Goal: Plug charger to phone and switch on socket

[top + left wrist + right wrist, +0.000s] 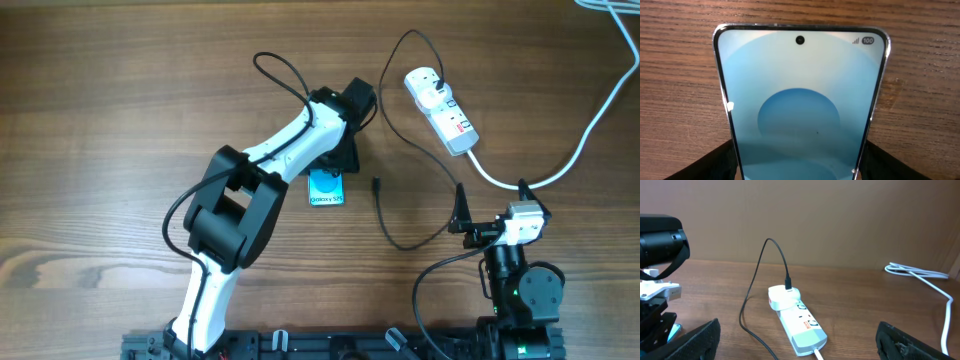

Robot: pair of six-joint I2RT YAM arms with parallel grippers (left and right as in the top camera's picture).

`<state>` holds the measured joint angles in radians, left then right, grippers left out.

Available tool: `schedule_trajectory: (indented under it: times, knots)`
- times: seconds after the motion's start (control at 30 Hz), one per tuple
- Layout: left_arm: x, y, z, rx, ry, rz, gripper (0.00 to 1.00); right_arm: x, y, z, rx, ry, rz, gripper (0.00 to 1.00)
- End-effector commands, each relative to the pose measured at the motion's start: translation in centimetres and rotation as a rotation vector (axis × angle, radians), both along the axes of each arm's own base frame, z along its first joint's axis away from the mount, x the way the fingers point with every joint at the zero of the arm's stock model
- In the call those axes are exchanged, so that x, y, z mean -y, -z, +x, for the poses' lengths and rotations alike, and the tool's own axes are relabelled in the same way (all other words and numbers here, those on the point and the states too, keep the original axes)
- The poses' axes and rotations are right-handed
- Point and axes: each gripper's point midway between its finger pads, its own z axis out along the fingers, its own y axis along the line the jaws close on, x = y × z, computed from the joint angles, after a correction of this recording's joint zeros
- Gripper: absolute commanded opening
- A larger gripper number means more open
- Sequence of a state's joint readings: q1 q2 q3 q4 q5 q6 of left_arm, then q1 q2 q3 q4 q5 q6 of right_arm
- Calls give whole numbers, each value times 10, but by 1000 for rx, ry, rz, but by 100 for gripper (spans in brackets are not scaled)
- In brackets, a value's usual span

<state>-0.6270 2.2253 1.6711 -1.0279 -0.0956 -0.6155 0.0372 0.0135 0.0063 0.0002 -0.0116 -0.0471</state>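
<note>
The phone (326, 188) lies flat on the wooden table with its turquoise screen up. It fills the left wrist view (800, 100). My left gripper (337, 160) is over its far end, with a finger at each long edge (800, 172). The charger's thin black cable (385, 225) runs from a white adapter on the socket (442, 110) in a long loop. Its connector tip (376, 184) lies free on the table right of the phone. My right gripper (492, 200) is wide open and empty, facing the socket (800, 320) from a short distance.
The socket's thick white cord (560, 170) curves past the right arm to the table's far right corner and also shows in the right wrist view (920, 275). The left arm (240, 210) stretches diagonally over the table's middle.
</note>
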Motion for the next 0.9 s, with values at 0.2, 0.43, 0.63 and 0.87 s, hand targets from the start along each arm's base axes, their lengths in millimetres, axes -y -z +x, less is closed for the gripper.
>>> schedule_trajectory:
  times: [0.2,0.43,0.63,0.87]
  knots:
    - [-22,30,-23,-64,-8,109,77,-1,-1,0,6,-8,-5,100]
    - [-22,30,-21,-56,-7,112,77,-1,-1,0,6,-8,-5,100]
    - [-22,30,-21,-55,-7,112,77,-1,-1,0,6,-8,-5,100]
    - [-23,30,-20,-52,-7,115,79,-1,-1,0,6,-8,-5,100]
